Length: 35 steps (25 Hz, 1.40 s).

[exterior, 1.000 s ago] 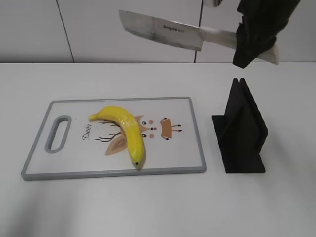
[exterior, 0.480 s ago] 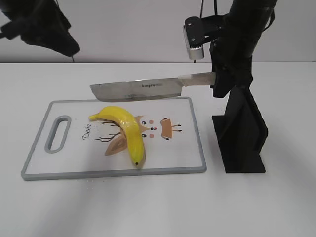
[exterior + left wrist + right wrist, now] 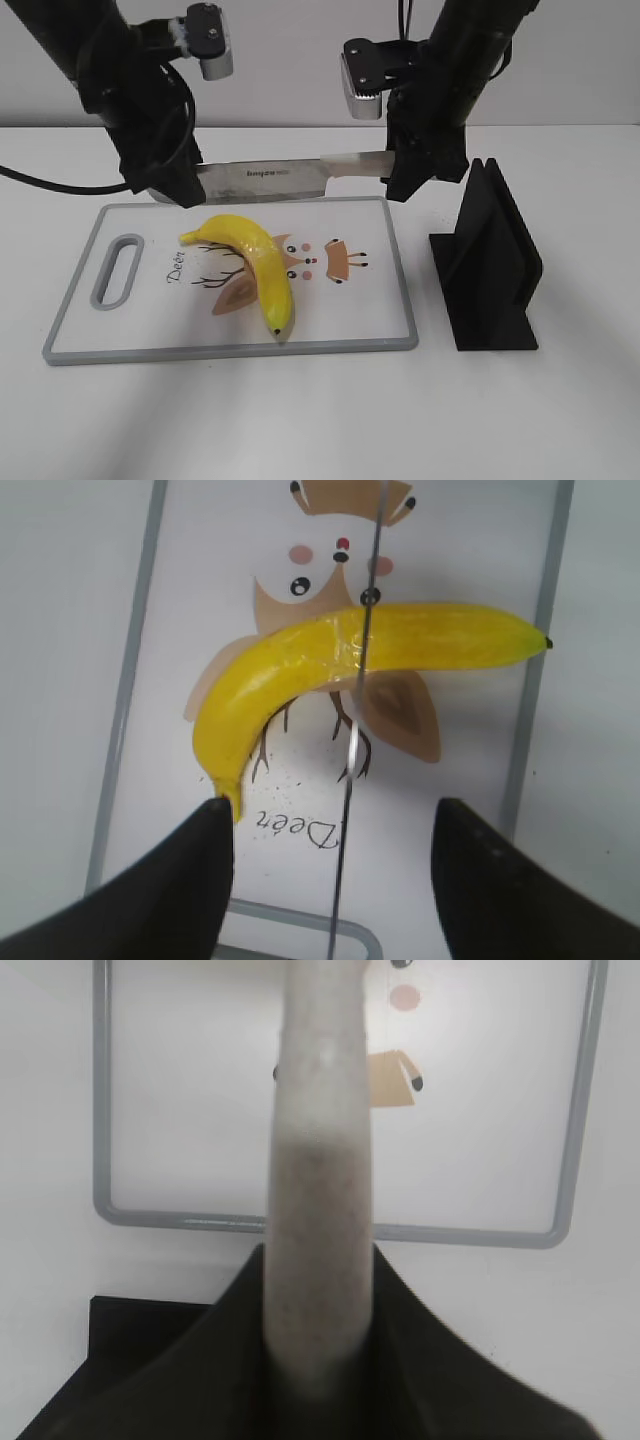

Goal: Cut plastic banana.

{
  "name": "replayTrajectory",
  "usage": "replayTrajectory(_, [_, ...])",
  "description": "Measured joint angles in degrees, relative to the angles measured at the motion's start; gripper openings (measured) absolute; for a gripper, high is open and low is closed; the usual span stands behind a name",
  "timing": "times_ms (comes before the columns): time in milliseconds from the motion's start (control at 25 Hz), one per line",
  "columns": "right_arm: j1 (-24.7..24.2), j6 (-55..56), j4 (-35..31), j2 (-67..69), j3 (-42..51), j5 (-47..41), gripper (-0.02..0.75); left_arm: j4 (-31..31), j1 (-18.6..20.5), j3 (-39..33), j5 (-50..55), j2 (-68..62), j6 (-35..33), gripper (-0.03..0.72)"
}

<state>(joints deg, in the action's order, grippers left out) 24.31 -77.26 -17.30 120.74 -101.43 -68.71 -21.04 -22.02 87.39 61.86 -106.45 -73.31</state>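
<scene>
The plastic banana (image 3: 252, 262) lies on the white cutting board (image 3: 240, 350) with its dark tip toward the front edge; it also shows in the left wrist view (image 3: 300, 665). My right gripper (image 3: 402, 172) is shut on the pale handle (image 3: 318, 1160) of a big knife (image 3: 262, 180), which hangs level above the board's far edge, behind the banana. My left gripper (image 3: 172, 190) is open at the blade's tip. In the left wrist view its fingers (image 3: 332, 815) straddle the thin blade edge without touching it.
A black knife stand (image 3: 490, 262) stands on the white table right of the board. The board has a grey rim (image 3: 128, 680), a handle slot (image 3: 118, 270) at its left end and a brown deer print beside the banana.
The left arm has come down from the upper left to the blade's tip. The right arm has shifted the knife a little to the left, above the board's far edge.
</scene>
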Motion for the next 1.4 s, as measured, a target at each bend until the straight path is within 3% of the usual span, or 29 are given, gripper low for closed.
replayTrajectory(80, [0.0,-0.2,-0.77,0.55,-0.73,0.0,0.169,0.13,0.0,0.0,-0.61,-1.08,-0.2,0.507])
replayTrajectory(240, [0.0,-0.25,-0.91,1.67,-0.99,-0.07,0.168,0.53,0.0,0.0,-1.74,-2.35,-0.49,0.134])
replayTrajectory(360, [0.0,-0.19,-1.1,2.09,-1.04,0.46,0.168,1.16,-0.02,0.0,-1.95,-2.7,-0.64,0.027])
replayTrajectory(520, [0.0,-0.19,-1.15,2.21,-1.06,1.59,0.168,1.41,-0.02,0.01,-2.75,-3.23,-0.39,0.001])
replayTrajectory(640, [0.0,1.53,-1.09,3.14,-1.11,1.97,0.168,1.41,-0.02,-0.72,-4.65,-4.96,3.57,0.003])
replayTrajectory(840, [0.67,4.43,2.24,11.0,-1.29,3.85,0.183,1.13,-1.47,-12.64,-23.12,-9.11,7.2,0.018])
replayTrajectory(1000, [2.14,7.05,6.65,13.66,-2.08,2.82,0.197,2.64,-2.9,-16.81,-30.51,-9.39,7.31,0.02])
replayTrajectory(1400, [3.33,8.57,6.72,7.8,-1.46,2.09,0.192,6.46,-3.35,-18.14,-25.77,-3.19,8.82,0.011])
